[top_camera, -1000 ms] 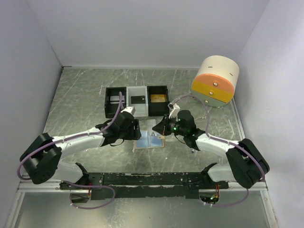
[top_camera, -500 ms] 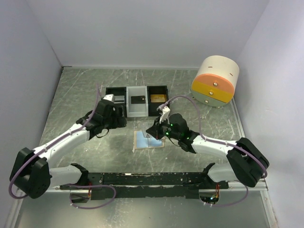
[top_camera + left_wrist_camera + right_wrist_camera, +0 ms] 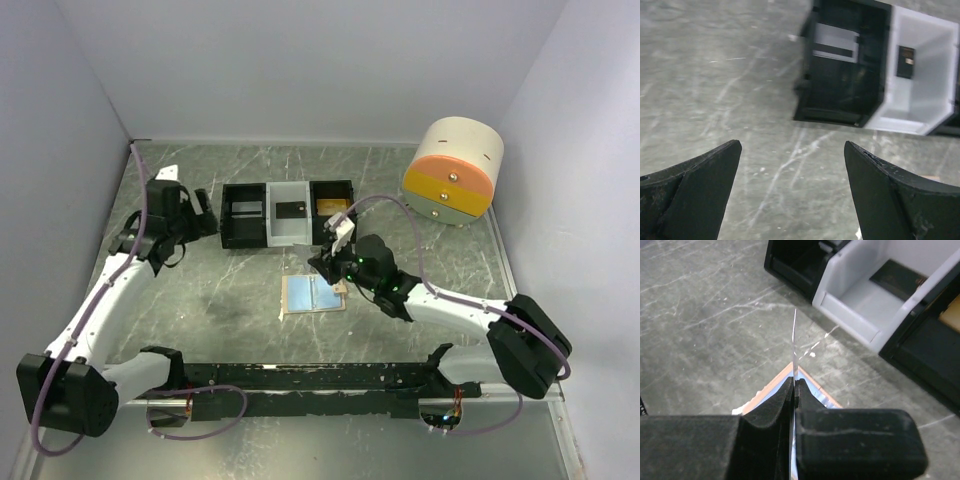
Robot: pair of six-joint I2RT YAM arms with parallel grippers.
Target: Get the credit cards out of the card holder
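Observation:
The card holder [image 3: 313,294] lies open on the table, pale blue inside with a tan rim. My right gripper [image 3: 324,264] hovers over its far right corner, shut on a thin credit card [image 3: 794,342] that shows edge-on, upright and sticking out past the fingertips [image 3: 788,386]. In the right wrist view a corner of the card holder [image 3: 818,392] sits right under the jaws. My left gripper [image 3: 206,212] is far to the left, beside the tray's left end. It is open with only bare table between its fingers [image 3: 700,175].
A three-compartment tray [image 3: 288,240] stands behind the card holder. Its left black bin holds a silver card [image 3: 835,42], the white middle bin a black card [image 3: 905,62], the right bin a gold card [image 3: 332,206]. A round drawer unit [image 3: 452,172] stands at the back right.
My left gripper opened and swung away from the card holder to the far left by the tray. My right gripper shifted slightly left and back, still shut on the card.

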